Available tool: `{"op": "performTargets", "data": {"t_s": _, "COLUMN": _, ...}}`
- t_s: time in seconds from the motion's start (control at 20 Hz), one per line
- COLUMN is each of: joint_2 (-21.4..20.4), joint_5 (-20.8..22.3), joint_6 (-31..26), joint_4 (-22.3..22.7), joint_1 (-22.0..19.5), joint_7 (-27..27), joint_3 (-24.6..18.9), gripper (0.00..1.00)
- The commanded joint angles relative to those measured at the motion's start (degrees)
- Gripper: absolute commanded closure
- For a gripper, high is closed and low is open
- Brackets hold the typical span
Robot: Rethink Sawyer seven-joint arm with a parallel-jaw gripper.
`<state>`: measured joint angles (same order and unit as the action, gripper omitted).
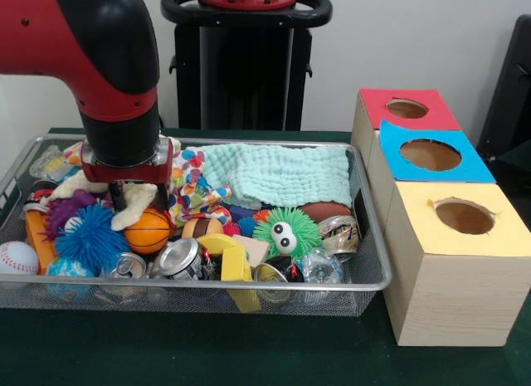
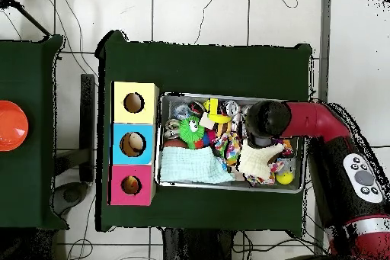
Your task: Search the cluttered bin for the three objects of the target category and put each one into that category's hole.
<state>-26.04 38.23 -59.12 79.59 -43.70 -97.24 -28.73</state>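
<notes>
Boxes: three, one hole each; one bin.

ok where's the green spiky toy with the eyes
In the front view the green spiky toy sits in the bin's front right part, beside a crushed can.

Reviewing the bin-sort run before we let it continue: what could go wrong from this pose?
1. The gripper is down in dense clutter beside the orange ball and over a cream cloth; closing here may snag the cloth or take a neighbour.
2. Round items like the orange ball and the baseball could roll or slip out.
3. The boxes' holes, such as the yellow box, look small, so a cloth carried along may catch on the rim.
</notes>
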Motion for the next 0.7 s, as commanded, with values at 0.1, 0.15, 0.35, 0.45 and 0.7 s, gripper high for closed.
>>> {"op": "performTargets", "data": {"t_s": 0.1, "joint_2": -1.43, "joint_5": 0.79, "joint_6": -4.83, "joint_4": 0.20, "joint_1": 1.96, "joint_7": 4.90, "joint_3": 2.89, "gripper": 0.00}}
{"op": "performTargets", "data": {"t_s": 0.15, "joint_2": -1.86, "joint_5": 0.66, "joint_6": -5.28, "joint_4": 0.40, "joint_1": 1.94, "joint_7": 5.24, "joint_3": 3.07, "gripper": 0.00}}
{"op": "performTargets", "data": {"t_s": 0.35, "joint_2": -2.32, "joint_5": 1.59, "joint_6": -2.56, "joint_4": 1.88, "joint_1": 1.82, "joint_7": 4.42, "joint_3": 4.68, "gripper": 0.00}}
{"op": "performTargets", "data": {"t_s": 0.45, "joint_2": -2.69, "joint_5": 1.51, "joint_6": -1.96, "joint_4": 2.25, "joint_1": 1.90, "joint_7": 4.29, "joint_3": 5.05, "gripper": 0.00}}
{"op": "performTargets", "data": {"t_s": 0.7, "joint_2": -2.92, "joint_5": 1.17, "joint_6": 0.29, "joint_4": 3.32, "joint_1": 1.28, "joint_7": 4.19, "joint_3": 5.15, "gripper": 1.00}}
